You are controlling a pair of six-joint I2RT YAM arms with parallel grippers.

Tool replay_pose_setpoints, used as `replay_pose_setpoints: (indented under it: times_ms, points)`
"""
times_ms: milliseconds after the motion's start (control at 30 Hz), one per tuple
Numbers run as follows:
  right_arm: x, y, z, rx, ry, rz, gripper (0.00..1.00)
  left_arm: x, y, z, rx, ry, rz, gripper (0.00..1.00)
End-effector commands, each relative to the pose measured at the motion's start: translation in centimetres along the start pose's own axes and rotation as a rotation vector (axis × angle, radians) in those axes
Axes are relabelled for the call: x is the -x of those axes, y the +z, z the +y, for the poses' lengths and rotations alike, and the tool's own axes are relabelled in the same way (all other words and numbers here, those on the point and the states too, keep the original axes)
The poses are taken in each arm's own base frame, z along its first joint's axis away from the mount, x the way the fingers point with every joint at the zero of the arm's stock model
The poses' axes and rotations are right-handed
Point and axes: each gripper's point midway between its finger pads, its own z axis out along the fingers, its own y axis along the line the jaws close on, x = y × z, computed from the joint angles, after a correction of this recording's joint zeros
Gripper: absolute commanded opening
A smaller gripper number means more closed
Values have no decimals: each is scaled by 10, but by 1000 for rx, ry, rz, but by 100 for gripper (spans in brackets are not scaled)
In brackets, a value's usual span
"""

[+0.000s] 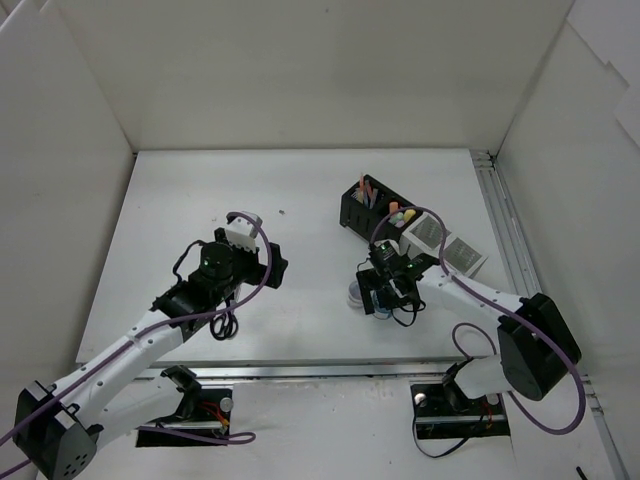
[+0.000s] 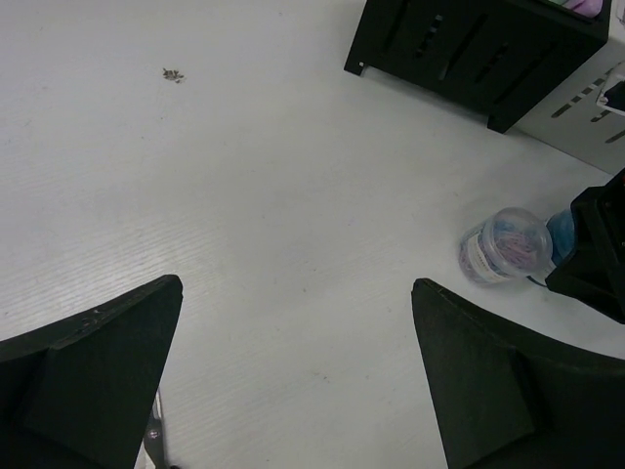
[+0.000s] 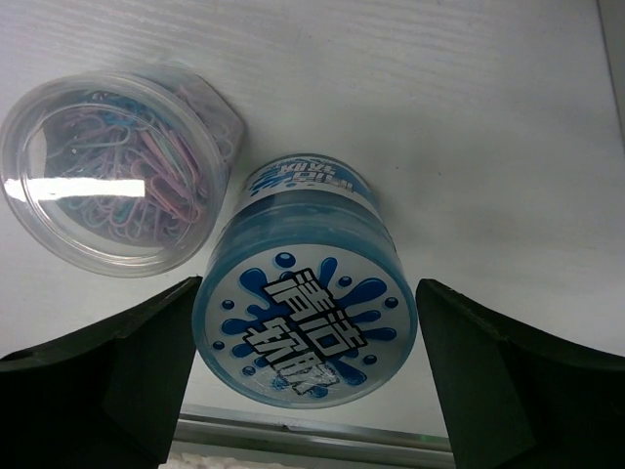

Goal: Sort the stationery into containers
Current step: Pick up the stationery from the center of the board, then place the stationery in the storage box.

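Fingers (image 3: 98,391) of the right hand (image 3: 308,293) are straddling a blue tub (image 3: 303,337) low in the right wrist view, sitting right at its sides; whether they are pressing it I cannot tell. A clear tub of paper clips (image 3: 107,166) is lying just beside it, upper left. The left hand (image 2: 295,288) is hanging released over the table (image 2: 244,176). Farther off, upper right, a black organizer (image 2: 469,49) holding highlighters (image 1: 399,213) is standing beside a white organizer (image 2: 586,107).

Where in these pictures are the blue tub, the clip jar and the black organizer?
blue tub (image 3: 305,327), right wrist view, on its printed lid.
clip jar (image 3: 103,181), right wrist view, on its clear lid.
black organizer (image 2: 459,54), left wrist view, on its slotted wall.
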Motion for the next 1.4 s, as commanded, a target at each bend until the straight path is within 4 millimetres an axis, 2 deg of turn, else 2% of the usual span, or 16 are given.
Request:
replay_pose_setpoints:
  times_ms: [0, 33, 67, 233, 267, 333, 400, 500, 633, 767, 833, 900, 1000, 1167, 1200, 1367]
  points:
    - [21, -9, -2, -49, 30, -69, 83, 22, 2, 3, 22, -24, -69, 99]
    - [22, -11, -2, -53, 23, -77, 78, 21, 3, 3, 23, -24, -66, 100]
    - [28, -15, -2, -56, 24, -101, 64, 23, 3, 2, 22, -20, -69, 99]
    - [45, -28, -1, -55, 9, -171, 45, 20, 6, 0, 4, -1, -57, 100]
    - [50, -32, 0, -51, 7, -189, 33, 21, 6, -1, 3, -2, -58, 99]
    - [55, -38, 1, -42, 1, -214, 22, 19, 6, -6, -27, 4, -48, 99]
    - [63, -47, 1, -37, -2, -250, 19, 19, 6, -6, -30, 7, -48, 99]
    - [83, -75, -5, -49, 2, -362, 19, 20, 5, -11, -58, 24, -50, 99]
    - [118, -127, -23, -103, 29, -545, 19, 18, 9, -20, -111, 40, -33, 99]
    - [141, -152, -60, -216, 94, -620, 19, 15, 13, -28, -159, 46, -17, 99]
    - [150, -158, -80, -267, 144, -630, 18, 13, 15, -35, -196, 49, -8, 100]
    - [154, -159, -95, -291, 171, -626, 17, 12, 17, -42, -238, 56, 2, 99]
    - [161, -151, -110, -296, 193, -592, 17, 7, 22, -51, -289, 62, 27, 100]
    - [172, -124, -115, -253, 176, -519, 17, 4, 34, -66, -358, 77, 61, 100]
    - [174, -116, -120, -263, 183, -504, 17, -1, 38, -70, -371, 83, 81, 99]
    - [176, -100, -136, -302, 230, -471, 17, -4, 46, -86, -407, 119, 113, 100]
